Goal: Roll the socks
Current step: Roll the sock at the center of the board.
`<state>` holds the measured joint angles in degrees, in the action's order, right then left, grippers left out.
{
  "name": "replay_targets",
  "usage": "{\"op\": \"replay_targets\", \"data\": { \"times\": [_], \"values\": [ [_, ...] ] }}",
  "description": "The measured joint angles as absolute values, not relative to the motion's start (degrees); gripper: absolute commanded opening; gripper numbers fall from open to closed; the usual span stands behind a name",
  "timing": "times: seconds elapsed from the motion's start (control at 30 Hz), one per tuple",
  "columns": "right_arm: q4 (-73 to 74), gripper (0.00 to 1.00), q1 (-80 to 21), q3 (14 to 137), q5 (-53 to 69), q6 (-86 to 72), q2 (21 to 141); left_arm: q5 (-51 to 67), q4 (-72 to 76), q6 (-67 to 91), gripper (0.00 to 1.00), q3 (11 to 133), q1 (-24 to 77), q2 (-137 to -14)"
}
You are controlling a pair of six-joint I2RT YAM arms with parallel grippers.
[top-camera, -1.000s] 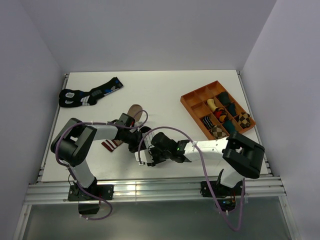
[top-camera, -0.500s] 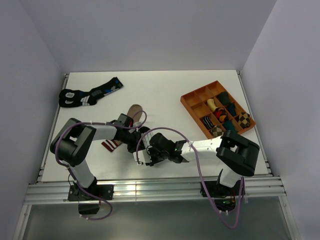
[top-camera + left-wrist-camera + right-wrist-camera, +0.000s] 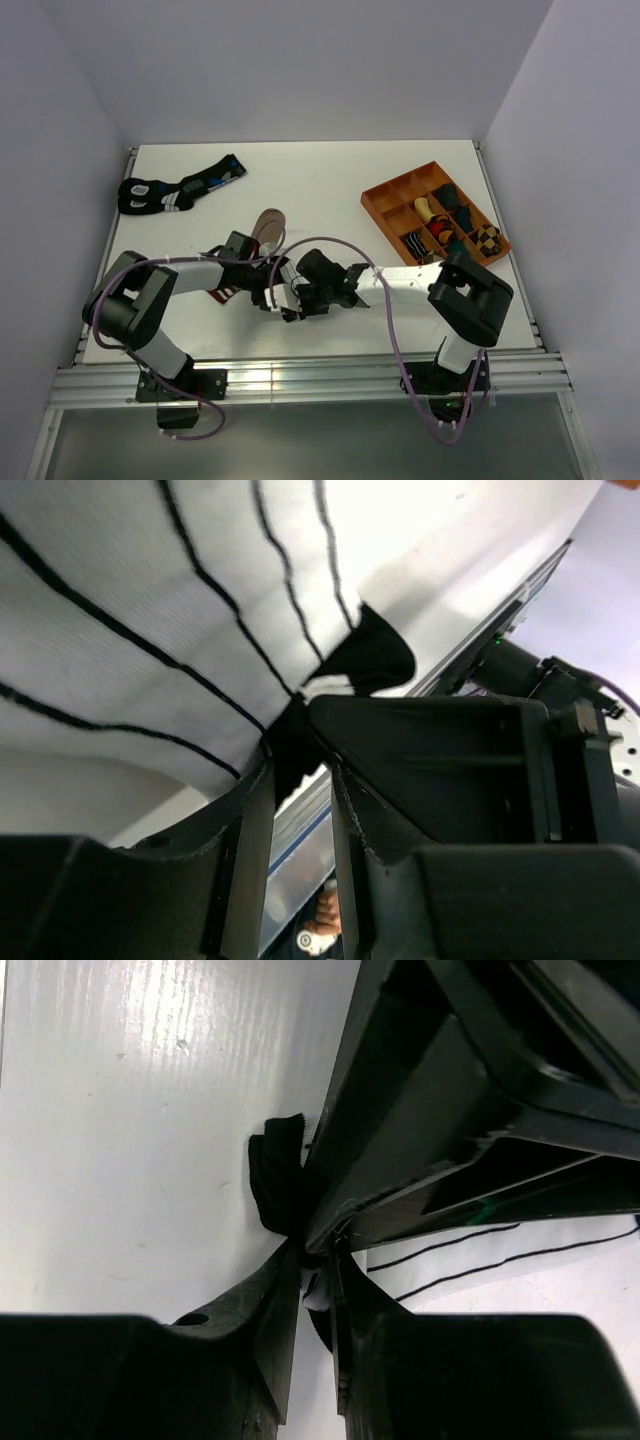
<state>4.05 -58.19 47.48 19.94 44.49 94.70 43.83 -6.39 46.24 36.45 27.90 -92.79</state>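
Observation:
The white sock with thin black stripes (image 3: 277, 298) is bunched near the table's front middle, between both grippers. My left gripper (image 3: 262, 283) is opening at a black end of it; in the left wrist view the striped cloth (image 3: 120, 600) fills the upper left above my left gripper (image 3: 298, 742). My right gripper (image 3: 292, 297) meets it from the right. In the right wrist view my right gripper (image 3: 318, 1250) is shut on a fold of white and black cloth (image 3: 275, 1175). The tan-brown sock (image 3: 268, 222) lies just behind, its maroon-and-white cuff (image 3: 222, 292) under the left arm.
Black socks with blue and white marks (image 3: 175, 190) lie at the back left. An orange divided tray (image 3: 372, 205) with rolled bundles stands at the right. The metal rail (image 3: 300, 380) runs along the near edge. White walls close in three sides.
Both grippers, with the white sock between them, have shifted a little left and away from the near edge. The right arm has stretched further left.

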Motion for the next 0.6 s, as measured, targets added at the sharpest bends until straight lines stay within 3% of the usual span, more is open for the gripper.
{"op": "replay_targets", "data": {
  "times": [0.27, 0.6],
  "values": [
    [18.5, 0.2, -55.1, 55.4, 27.6, 44.4, 97.8, 39.7, 1.7, 50.9, 0.35, 33.0, 27.8, -86.9],
    [35.8, 0.2, -50.3, 70.8, 39.5, 44.5, 107.9, 28.9, 15.1, 59.4, 0.36, 20.0, 27.7, -76.1]
  ]
}}
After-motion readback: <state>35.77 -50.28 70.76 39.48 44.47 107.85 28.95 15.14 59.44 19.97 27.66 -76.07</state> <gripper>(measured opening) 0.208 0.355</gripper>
